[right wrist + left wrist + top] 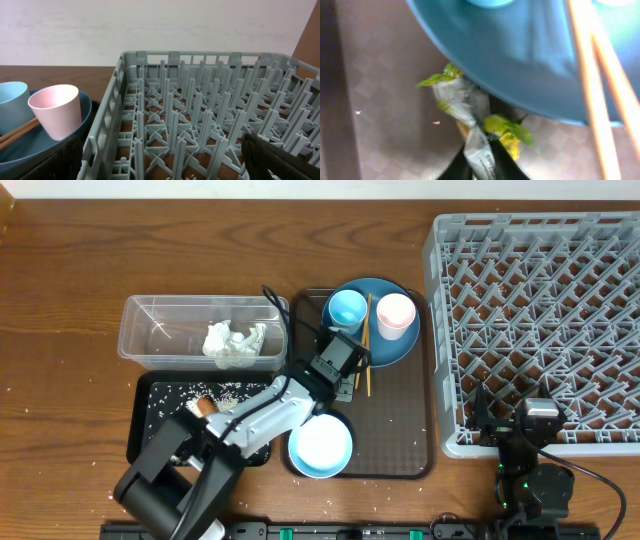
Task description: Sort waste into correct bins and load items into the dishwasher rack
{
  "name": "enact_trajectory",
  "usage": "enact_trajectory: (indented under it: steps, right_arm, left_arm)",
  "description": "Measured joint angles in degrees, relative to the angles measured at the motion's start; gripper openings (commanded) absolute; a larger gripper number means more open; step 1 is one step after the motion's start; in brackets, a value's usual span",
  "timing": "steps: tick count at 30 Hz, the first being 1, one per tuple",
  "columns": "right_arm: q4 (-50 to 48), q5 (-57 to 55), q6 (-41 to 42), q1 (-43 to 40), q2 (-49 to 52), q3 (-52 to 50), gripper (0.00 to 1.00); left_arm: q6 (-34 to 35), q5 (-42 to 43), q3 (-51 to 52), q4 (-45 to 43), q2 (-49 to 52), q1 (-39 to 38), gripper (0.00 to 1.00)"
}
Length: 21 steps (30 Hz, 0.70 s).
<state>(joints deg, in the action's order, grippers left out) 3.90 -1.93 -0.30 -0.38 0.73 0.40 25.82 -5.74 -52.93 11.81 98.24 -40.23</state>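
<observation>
The left gripper (pixel 481 159) is pinched tight on the crumpled wrapper (pixel 462 100). The wrapper lies on the brown tray (pixel 385 100) against the near rim of the blue plate (pixel 520 60), perhaps tucked under it. Gripping its loose tail should let it slide free without knocking the chopsticks (pixel 587 90) lying across the plate. The clear tub (pixel 150 330), left of the plate, looks the likely destination. The right gripper (pixel 162 160) sits with fingers spread wide, well right of the plate, at the rack (pixel 200 100)

Brown wooden table (pixel 60 270), pale wall (pixel 150 25)
</observation>
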Motion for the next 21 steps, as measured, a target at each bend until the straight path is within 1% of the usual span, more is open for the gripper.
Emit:
enact_trajectory:
  steps: [3, 7, 10, 14, 17, 21]
  right_arm:
    - [-0.02, 0.00, 0.00, 0.00, 0.00, 0.00, 0.99]
    - [-0.02, 0.00, 0.00, 0.00, 0.00, 0.00, 0.99]
    - [0.00, 0.00, 0.00, 0.00, 0.00, 0.00, 0.99]
    - [0.00, 0.00, 0.00, 0.00, 0.00, 0.00, 0.99]
    - [0.00, 0.00, 0.00, 0.00, 0.00, 0.00, 0.99]
    - [-0.02, 0.00, 0.00, 0.00, 0.02, 0.00, 0.99]
  left_arm:
    - [-0.33, 0.00, 0.00, 1.25, -3.80, 0.00, 0.06]
    - [-0.33, -1.53, 0.00, 5.27, -12.02, 0.00, 0.06]
    - [-0.33, -4.83, 0.00, 7.72, -18.56, 0.02, 0.06]
    - [-1.20, -10.62, 0.00, 8.81, -25.70, 1.01, 0.09]
    - [-1.88, -14.43, -0.02, 8.81, -28.20, 3.80, 0.10]
    - [-2.10, -17.03, -0.02, 8.85, -26.93, 9.77, 0.11]
